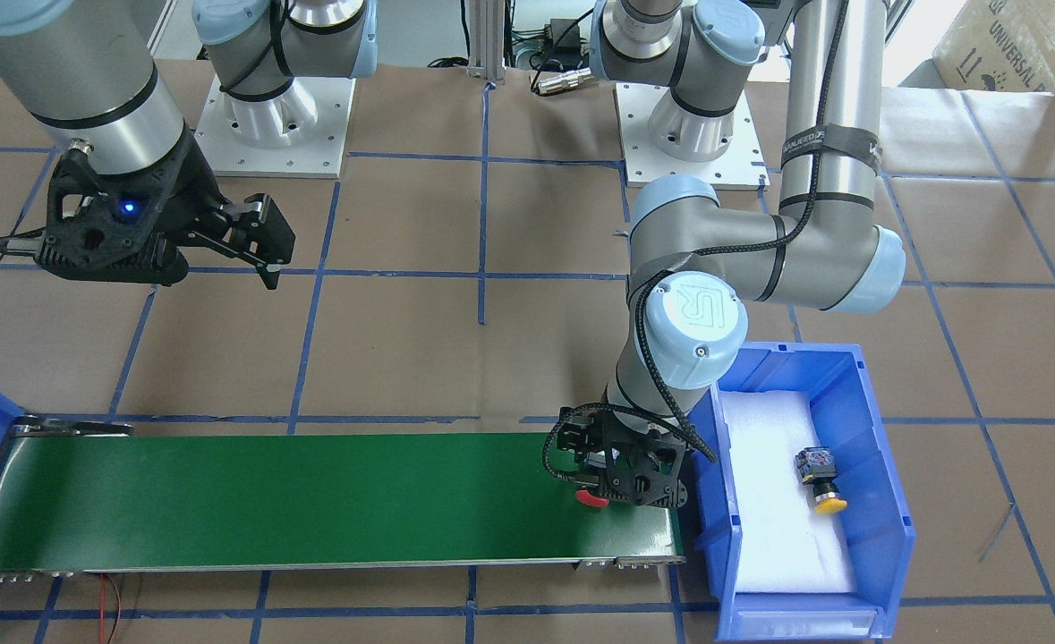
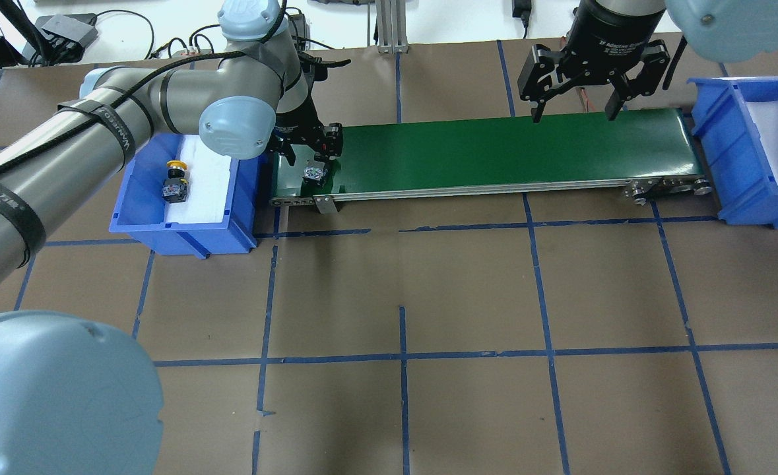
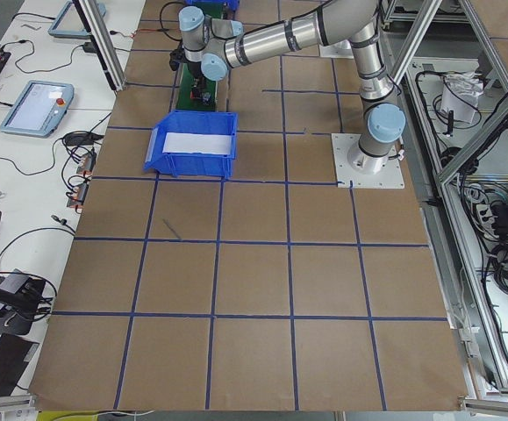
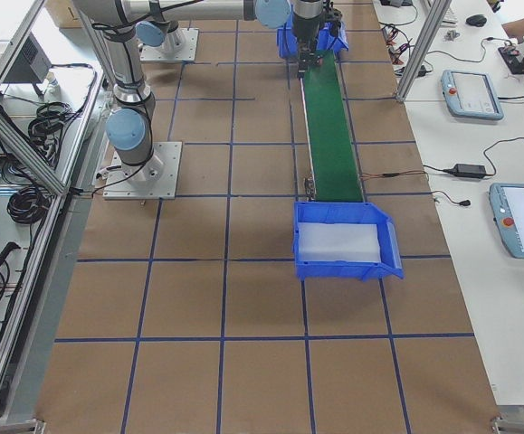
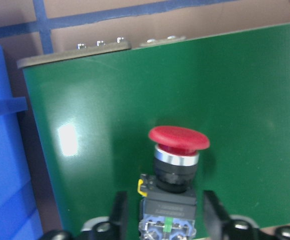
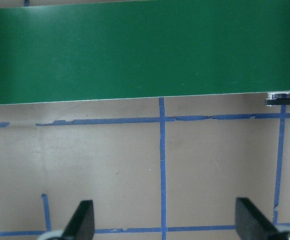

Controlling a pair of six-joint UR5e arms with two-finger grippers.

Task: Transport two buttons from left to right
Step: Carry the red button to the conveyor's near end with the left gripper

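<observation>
The red button (image 5: 177, 165) lies on its side on the green belt (image 2: 494, 152), at the belt end nearest the table's left edge. Its long axis goes across the belt: cap toward the table's far edge, square block toward the robot. The left fingers (image 5: 119, 212) stand one on each side of the block, i.e. along the belt direction. There is a thin gap on both sides, so they are a little apart and seem not to press it.

I judge the next move must go straight up. If the belt runs first, the block meets the finger on its right-edge side.

The right fingers (image 2: 535, 109) hang wide apart w/ nothing between them, over the bare table on the robot's side of the belt, well apart from this button. The yellow button (image 2: 174, 181) is in the blue bin (image 2: 184, 234) by the left edge, nearer the left arm.
</observation>
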